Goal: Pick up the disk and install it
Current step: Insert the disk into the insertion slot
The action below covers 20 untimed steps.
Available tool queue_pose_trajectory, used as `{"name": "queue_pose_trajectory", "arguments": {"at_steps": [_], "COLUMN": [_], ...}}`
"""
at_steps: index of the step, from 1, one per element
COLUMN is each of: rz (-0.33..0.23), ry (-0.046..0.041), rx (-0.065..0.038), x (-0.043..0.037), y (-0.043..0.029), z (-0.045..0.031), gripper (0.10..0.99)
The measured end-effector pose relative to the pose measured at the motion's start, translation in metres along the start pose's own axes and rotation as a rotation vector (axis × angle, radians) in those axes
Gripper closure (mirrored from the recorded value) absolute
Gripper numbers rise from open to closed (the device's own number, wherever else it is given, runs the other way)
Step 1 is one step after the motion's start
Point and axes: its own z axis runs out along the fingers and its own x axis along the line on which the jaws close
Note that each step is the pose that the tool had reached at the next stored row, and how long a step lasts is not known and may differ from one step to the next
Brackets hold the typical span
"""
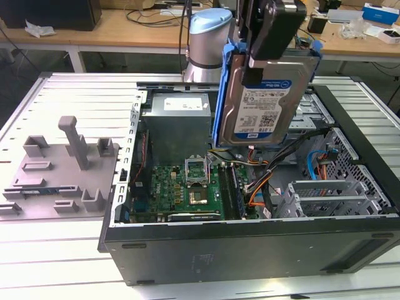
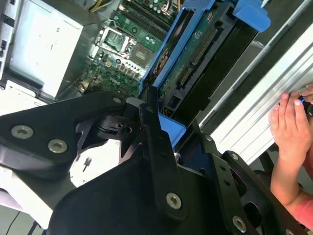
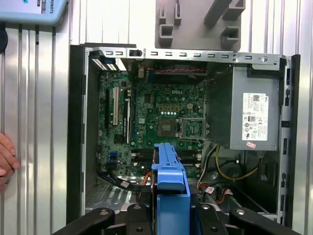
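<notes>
**Print in the open case: several labels, little of it legible**

The disk [image 1: 265,94] carries a white-and-blue label [image 1: 262,112] over most of its broad face, with barcodes and rows of print too fine to make out. The grey power supply [image 3: 244,107], set in a corner of the computer case [image 1: 250,250], bears a white sticker [image 3: 254,116] of dense lines and symbols. A small pink tag [image 3: 251,145] sits just beside that sticker. In the exterior view a pale printed strip [image 1: 181,102] lies on the power supply's upper face. White lettering [image 3: 165,91] stands near the middle of the green motherboard [image 3: 146,127]. A light-blue housing [image 3: 29,10] outside the case shows dark print.
</notes>
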Motion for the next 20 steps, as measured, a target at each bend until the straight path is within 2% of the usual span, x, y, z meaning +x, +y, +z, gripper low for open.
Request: {"name": "queue_pose_trajectory", "arguments": {"at_steps": [2,8,11,14,16,20], "rz": [0.000,0.000,0.000,0.000,0.000,0.000], "ry": [0.0004,0.0010,0.0014,0.0014,0.0014,0.0015], "rx": [0.000,0.000,0.000,0.000,0.000,0.000], "x": [0.0083,0.0219,0.0335,0.0406,0.0427,0.0458], "y": [-0.0055,-0.0229,-0.0384,-0.0581,-0.0662,-0.0963], "z": [0.0005,0.0017,0.0029,0.0042,0.0048,0.0069], "gripper": [0.722,0.722,0.722,0.722,0.722,0.722]}}
